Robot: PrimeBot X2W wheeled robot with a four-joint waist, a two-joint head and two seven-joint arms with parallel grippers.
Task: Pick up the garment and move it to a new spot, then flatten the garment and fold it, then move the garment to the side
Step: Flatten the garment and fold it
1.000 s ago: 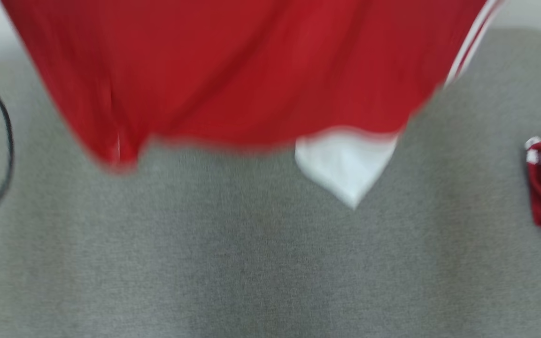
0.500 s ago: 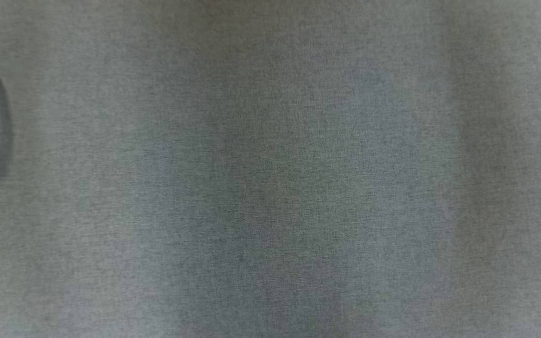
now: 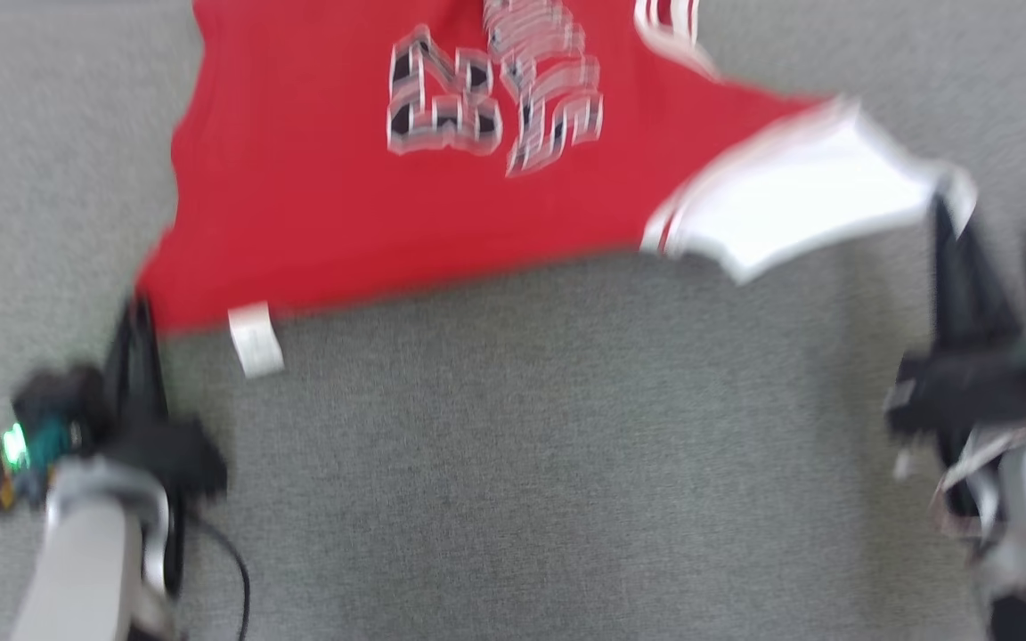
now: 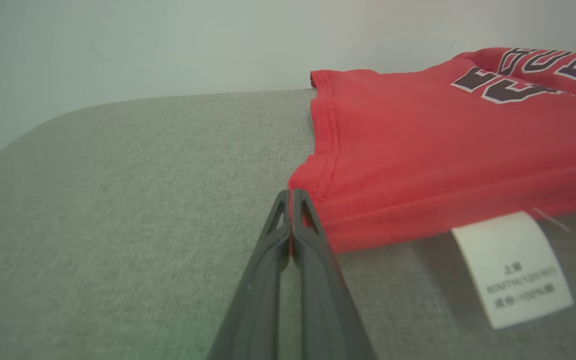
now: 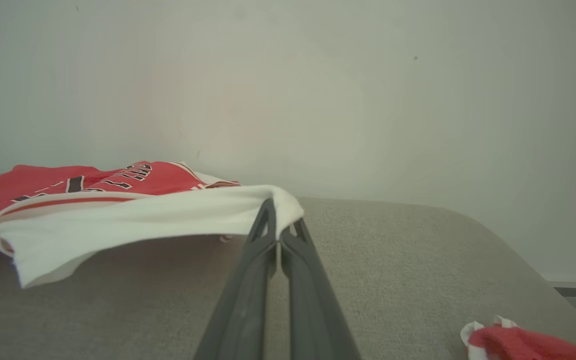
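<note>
The left gripper (image 4: 292, 192) pinched the hem corner of the red printed jersey garment (image 3: 317, 205). The right gripper (image 5: 279, 217) clamped its white sleeve clear of the grey fabric worktop (image 3: 513, 463). The garment's body lay spread there, with a pale wall (image 5: 288, 90) behind. The left wrist view caught its white care label (image 4: 513, 267), and the right wrist view a red-and-white cloth bundle (image 5: 518, 345) right of the garment.

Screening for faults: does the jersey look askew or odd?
The red jersey lies skewed; the right tool holds its white panel stretched off the surface, and a care label pokes out at the hem.
</note>
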